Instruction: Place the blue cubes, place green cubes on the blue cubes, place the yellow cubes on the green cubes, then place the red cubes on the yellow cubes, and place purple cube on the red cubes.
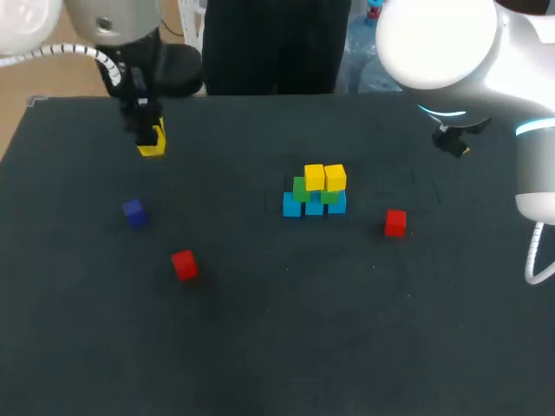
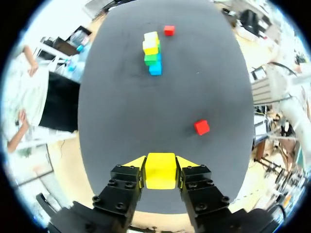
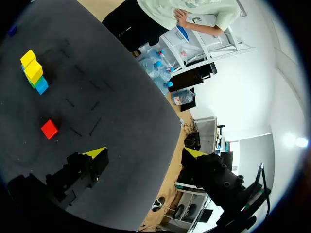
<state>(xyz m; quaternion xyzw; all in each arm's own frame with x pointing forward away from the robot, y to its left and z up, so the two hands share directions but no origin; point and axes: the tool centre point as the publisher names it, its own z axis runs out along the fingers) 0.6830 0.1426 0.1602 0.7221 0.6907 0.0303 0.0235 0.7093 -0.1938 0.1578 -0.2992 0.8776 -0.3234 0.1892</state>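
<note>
At the table's middle stands a stack [image 1: 314, 192]: blue cubes [image 1: 292, 205] at the bottom, green cubes [image 1: 302, 187] on them, two yellow cubes [image 1: 324, 177] on top. One red cube [image 1: 184, 264] lies front left and another red cube [image 1: 395, 223] right of the stack. The purple cube [image 1: 133, 211] lies at the left. My left gripper [image 1: 149, 137] is at the back left, shut on a yellow cube [image 2: 160, 170]. At the back right, my right gripper [image 3: 145, 154] hangs open with nothing in it, the right-hand red cube [image 3: 49, 129] ahead of it.
The dark tabletop [image 1: 286, 347] runs wide toward the front. Its back edge [image 1: 260, 95] lies just behind my left gripper.
</note>
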